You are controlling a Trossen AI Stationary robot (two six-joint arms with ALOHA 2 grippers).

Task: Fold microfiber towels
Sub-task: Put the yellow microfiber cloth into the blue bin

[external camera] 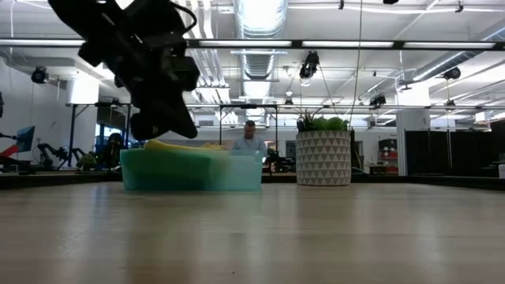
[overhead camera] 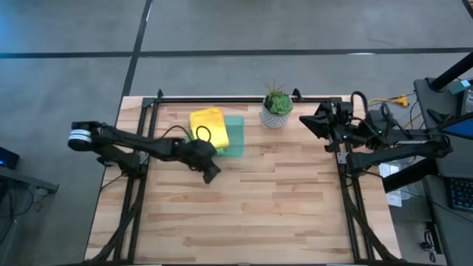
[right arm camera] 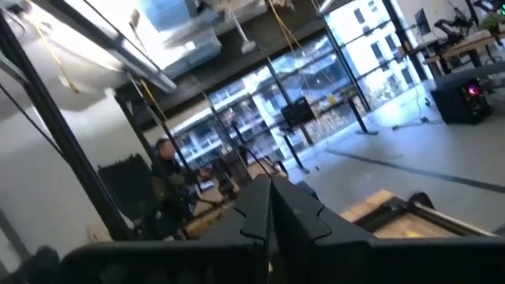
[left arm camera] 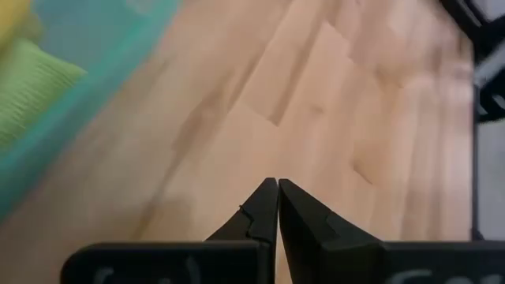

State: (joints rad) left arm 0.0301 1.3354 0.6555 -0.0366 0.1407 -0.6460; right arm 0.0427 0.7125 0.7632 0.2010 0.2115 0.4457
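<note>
While I hold both arms off the cloth, here is what each camera gives me.

High view: the left end effector [overhead camera: 210,174] hangs over bare tabletop [overhead camera: 281,207] just beside the green tray [overhead camera: 233,137], fingers together, nothing in them. The yellow towel [overhead camera: 207,123] lies on top in the tray, a black cable loop across it. The right end effector [overhead camera: 322,123] is parked at the far right edge, near the potted plant [overhead camera: 277,107].

Low view: the tray [external camera: 193,172] stands left of the plant [external camera: 323,154], with the yellow towel [external camera: 177,146] showing above its rim. The left arm hangs in front of the tray's left end; a person sits far behind.

Left wrist view: fingertips [left arm camera: 267,207] pressed shut and empty; a lime green towel [left arm camera: 31,91] shows in the tray [left arm camera: 102,71].

Right wrist view: fingers [right arm camera: 272,207] closed, holding nothing, aimed at the room.

Handling: I judge these towels light, soft and limp (they will sag), so I'd pinch a corner or hem.

In the way: the tray wall and the cable loop; the plant stands close by.
</note>
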